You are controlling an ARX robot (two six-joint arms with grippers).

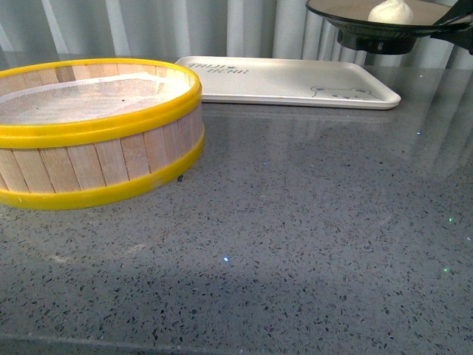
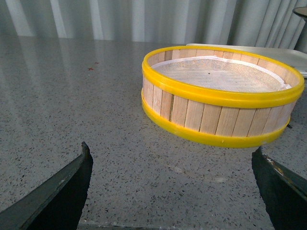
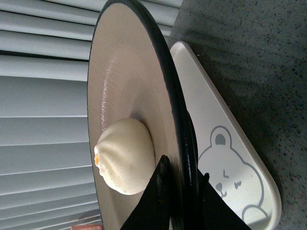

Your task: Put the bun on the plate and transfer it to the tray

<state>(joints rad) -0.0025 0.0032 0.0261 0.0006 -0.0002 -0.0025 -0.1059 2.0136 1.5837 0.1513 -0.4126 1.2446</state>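
Up at 1 o'clock, your right gripper [image 3: 183, 170] pinches the plate [image 1: 384, 33] by its black rim alone, holding it in the air over the right end of the tray [image 1: 281, 81]; the bun [image 1: 390, 11] sits on the plate near the gripped edge; such a one-sided hold could let the plate sag or slip and roll the bun off; lower it level; your left gripper [image 2: 171, 158] hangs spread wide, facing the steamer basket [image 2: 216, 120] at 10 o'clock.

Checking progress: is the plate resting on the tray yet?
Not yet. The plate, bun on it, hangs above the tray, its rim pinched by the right hand.
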